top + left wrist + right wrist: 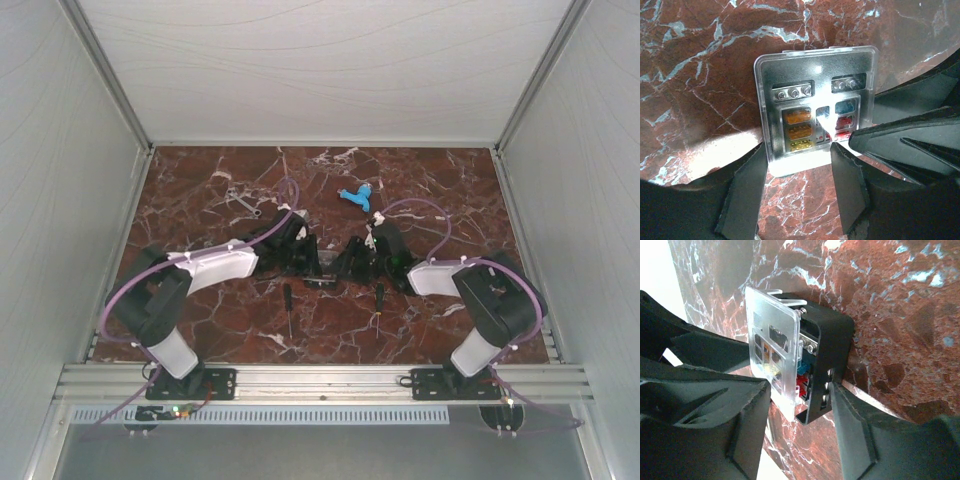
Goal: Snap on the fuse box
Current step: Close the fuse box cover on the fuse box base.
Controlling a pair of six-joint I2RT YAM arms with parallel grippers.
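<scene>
centre: fuse box [815,110] pinched between left tool [799,150] and right tool [800,387] | near: left screwdriver [287,308], right screwdriver [379,302] | far: blue piece [355,197], wrench [245,200] | open: counter [190,175] at far corners

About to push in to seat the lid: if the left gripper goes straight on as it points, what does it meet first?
The fuse box: its near edge sits between the fingers of the left gripper. A finger of the right gripper crosses just beside that path; depth there is unclear.
</scene>
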